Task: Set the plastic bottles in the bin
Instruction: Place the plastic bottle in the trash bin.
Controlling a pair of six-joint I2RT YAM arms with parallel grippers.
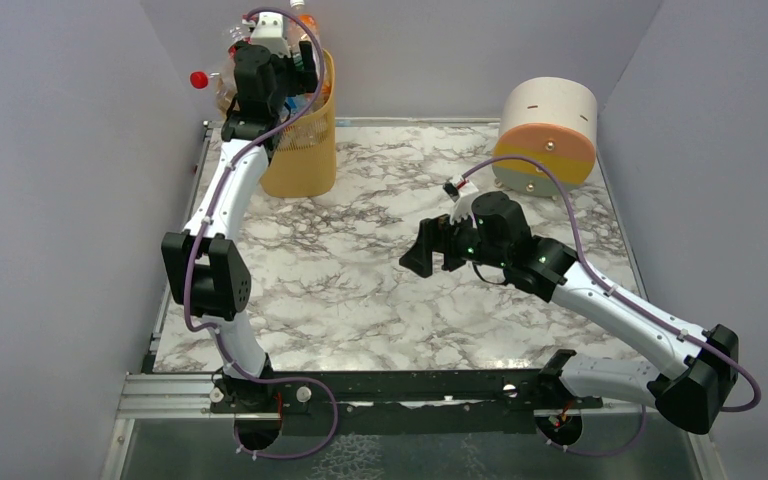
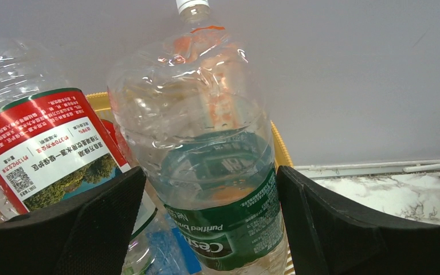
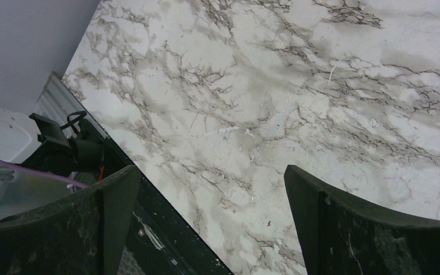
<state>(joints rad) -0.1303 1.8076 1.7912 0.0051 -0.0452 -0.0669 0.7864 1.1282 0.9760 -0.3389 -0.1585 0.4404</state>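
The yellow-orange bin (image 1: pixel 305 165) stands at the far left of the table, heaped with plastic bottles; one with a red cap (image 1: pixel 200 79) sticks out to the left. My left gripper (image 1: pixel 295 68) hovers over the bin's rim and is open. In the left wrist view a clear green-label bottle (image 2: pixel 206 143) stands upside down between the spread fingers of the left gripper (image 2: pixel 211 223), with a slight gap on the left side. A red-label bottle (image 2: pixel 40 149) leans beside it, and the bin's rim (image 2: pixel 281 146) shows behind. My right gripper (image 1: pixel 425 250) hangs open and empty over mid-table.
A round white, orange and grey drum (image 1: pixel 548 135) sits at the back right. Grey walls close in the marble table (image 1: pixel 360 290) on three sides. The right wrist view shows the right gripper (image 3: pixel 212 223) over bare marble (image 3: pixel 263 86) near the table's black front rail (image 3: pixel 166 223).
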